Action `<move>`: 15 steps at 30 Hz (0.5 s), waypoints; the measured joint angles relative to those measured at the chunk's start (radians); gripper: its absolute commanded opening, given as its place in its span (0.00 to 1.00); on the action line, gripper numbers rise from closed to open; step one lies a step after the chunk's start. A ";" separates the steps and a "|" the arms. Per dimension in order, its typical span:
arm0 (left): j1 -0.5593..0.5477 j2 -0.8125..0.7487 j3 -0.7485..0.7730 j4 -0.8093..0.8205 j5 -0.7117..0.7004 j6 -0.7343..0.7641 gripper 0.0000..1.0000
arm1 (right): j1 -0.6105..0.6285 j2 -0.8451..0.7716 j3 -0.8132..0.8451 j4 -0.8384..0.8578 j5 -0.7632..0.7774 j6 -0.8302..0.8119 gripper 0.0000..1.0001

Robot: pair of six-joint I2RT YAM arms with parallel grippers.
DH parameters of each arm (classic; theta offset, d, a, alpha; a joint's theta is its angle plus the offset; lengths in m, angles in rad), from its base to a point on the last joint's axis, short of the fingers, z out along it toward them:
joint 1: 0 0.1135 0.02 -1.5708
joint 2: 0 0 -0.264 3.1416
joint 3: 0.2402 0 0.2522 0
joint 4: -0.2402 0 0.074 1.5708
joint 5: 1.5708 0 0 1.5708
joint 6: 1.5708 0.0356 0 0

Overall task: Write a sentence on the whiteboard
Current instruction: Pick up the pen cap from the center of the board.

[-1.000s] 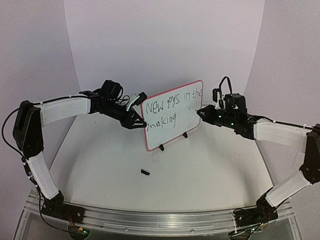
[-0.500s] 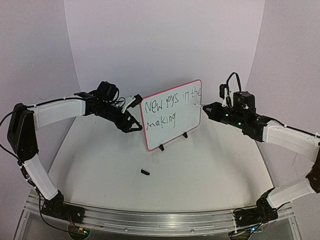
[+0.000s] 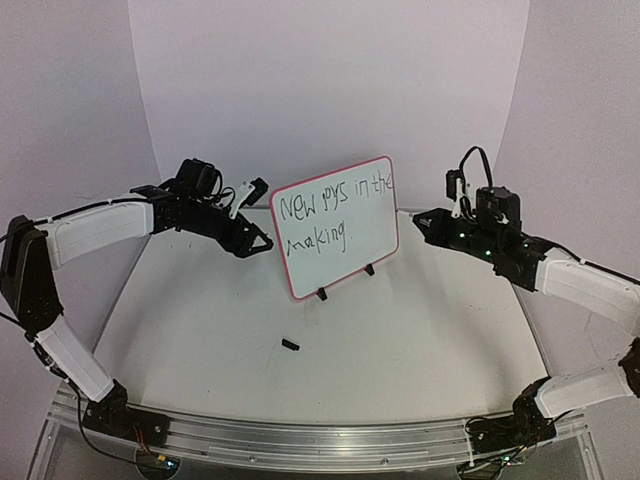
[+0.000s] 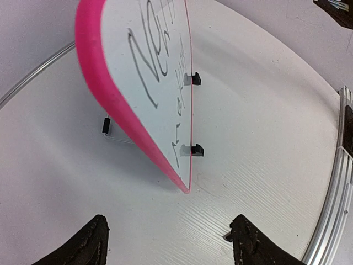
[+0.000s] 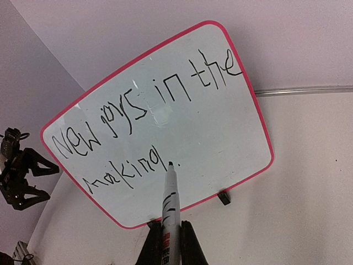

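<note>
While the whiteboard (image 3: pixel 352 262) is standing on its black feet (image 3: pixel 322 295) toward the back of the table (image 3: pixel 420 340), leaning back between the two arms, the sentence (image 3: pixel 335 208) is showing across it in two rows, the lower one ending in a dot, so the writing step is looking finished to me. The right gripper (image 5: pixel 171 248) is pinching the marker (image 5: pixel 170 204) between narrow fingers. Its tip is pointing toward that dot but, seen from above, is hanging just off the whiteboard's right edge, not touching. The left gripper (image 4: pixel 170 244) is gaping wide with nothing between its fingers, hovering just beside the whiteboard's left edge. A small black piece (image 3: pixel 290 345) (possibly the marker's cap, too small to tell) is lying on the table in front. The next move, I am judging, is calling for both arms to draw clear without nudging the lightly propped whiteboard, and for the marker to be set down.
</note>
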 measured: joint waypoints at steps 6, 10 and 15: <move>-0.001 -0.065 -0.094 0.088 -0.011 -0.060 0.74 | 0.000 -0.036 -0.016 -0.001 0.000 -0.019 0.00; -0.017 -0.138 -0.229 0.182 -0.016 -0.091 0.73 | 0.000 -0.053 -0.021 -0.012 0.000 -0.030 0.00; -0.127 -0.205 -0.400 0.311 -0.052 -0.108 0.73 | 0.000 -0.070 -0.035 -0.036 0.000 -0.038 0.00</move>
